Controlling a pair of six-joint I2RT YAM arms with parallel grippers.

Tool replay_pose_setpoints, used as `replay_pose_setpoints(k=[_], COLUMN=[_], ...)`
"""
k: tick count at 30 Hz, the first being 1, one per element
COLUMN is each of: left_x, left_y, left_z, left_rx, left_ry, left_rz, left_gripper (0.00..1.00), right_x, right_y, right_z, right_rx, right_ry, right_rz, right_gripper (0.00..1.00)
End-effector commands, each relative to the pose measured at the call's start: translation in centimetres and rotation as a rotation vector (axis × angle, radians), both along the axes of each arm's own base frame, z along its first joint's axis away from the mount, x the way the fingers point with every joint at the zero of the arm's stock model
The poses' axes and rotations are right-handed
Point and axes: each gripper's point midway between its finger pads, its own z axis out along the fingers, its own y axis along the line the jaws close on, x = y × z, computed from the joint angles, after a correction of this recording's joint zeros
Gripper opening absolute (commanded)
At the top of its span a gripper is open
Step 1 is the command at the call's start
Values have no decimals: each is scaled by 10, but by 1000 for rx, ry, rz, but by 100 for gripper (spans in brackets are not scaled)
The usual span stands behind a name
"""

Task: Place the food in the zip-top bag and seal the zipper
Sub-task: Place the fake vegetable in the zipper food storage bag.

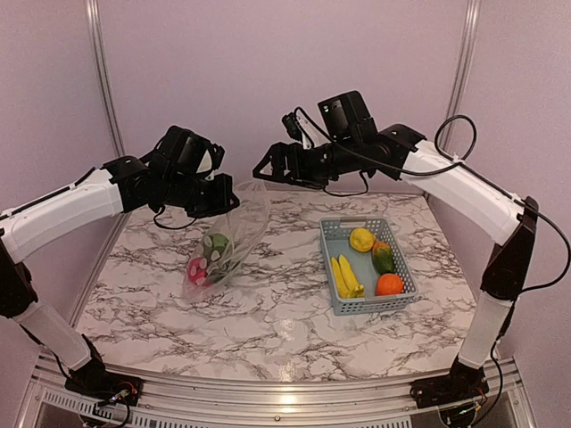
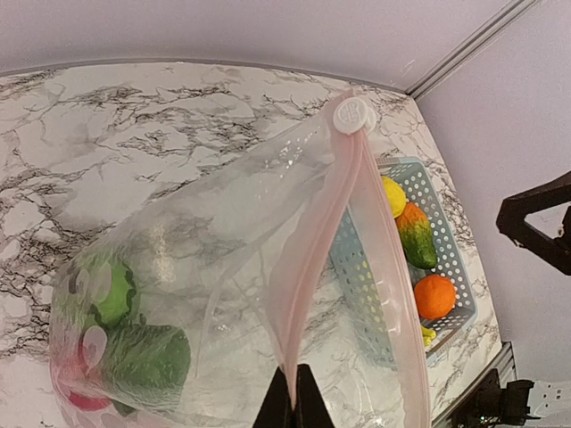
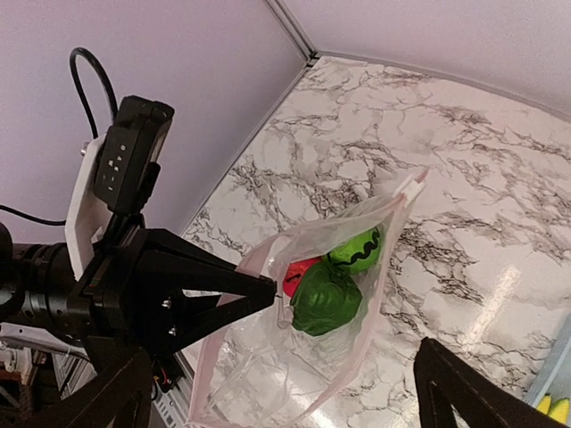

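**Marbled surface [image 1: 277, 334]: zip-top bag [image 1: 235, 228] held open, three pieces inside**

Lilac walls [image 1: 268, 71] back the scene. The zip-top bag stands left of centre in the top view, its lower end resting on the surface and its mouth edge lifted. At its bottom lie a green striped melon [image 2: 100, 290], a green pepper [image 2: 147, 361] and, under them, a red-pink piece [image 2: 76, 397]. This last is probably the ball, though the crinkled plastic blurs it.

The zipper [image 2: 326, 232] runs as a pinkish strip from the bottom centre of the left wrist view up to a white slider [image 2: 351, 116] at upper right. The two lips of the mouth stand apart below that slider. The left gripper [image 2: 293, 397] is clenched on one lip at the strip's lower end, with the plastic pinched between its closed tips.

The right gripper [image 1: 263, 169] hovers just above and beside the bag's top, at the upper centre of the top view. It is released, spread wide with nothing between. In its own wrist view its dark fingers [image 3: 464, 392] rise from the two lower corners, with the bag seen past them.

Right of centre, well apart from the bag, sits a grey-blue slotted basket [image 1: 326, 259]. It holds a yellow pepper [image 1: 361, 239], bananas [image 1: 346, 278], a green-and-orange mango [image 1: 382, 258] and an orange [image 1: 389, 284].
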Motion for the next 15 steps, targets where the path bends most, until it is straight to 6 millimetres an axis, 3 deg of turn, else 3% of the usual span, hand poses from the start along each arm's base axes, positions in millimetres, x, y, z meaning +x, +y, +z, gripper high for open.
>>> replay_pose_setpoints(k=[1,6,8,15], left_x=[-1,-5,-6,-6], left_y=[7,10,11,11], left_z=[10,6,3,-1], left_rx=[-13,5,16,28], left_ry=[-34,-32,-29,-17], left_rz=[10,-2,-5,-11], left_gripper=[0,0,0,0], right_x=[10,19,17,12], right_y=[-61,-139,-161,-215], right_z=[7,-33,-51,-110], right_rx=[-136,-241,-264,-376], right_ry=[-83,-15,13,100], right_rz=[-160,-332,-365,-429], right_gripper=[98,98,99,98])
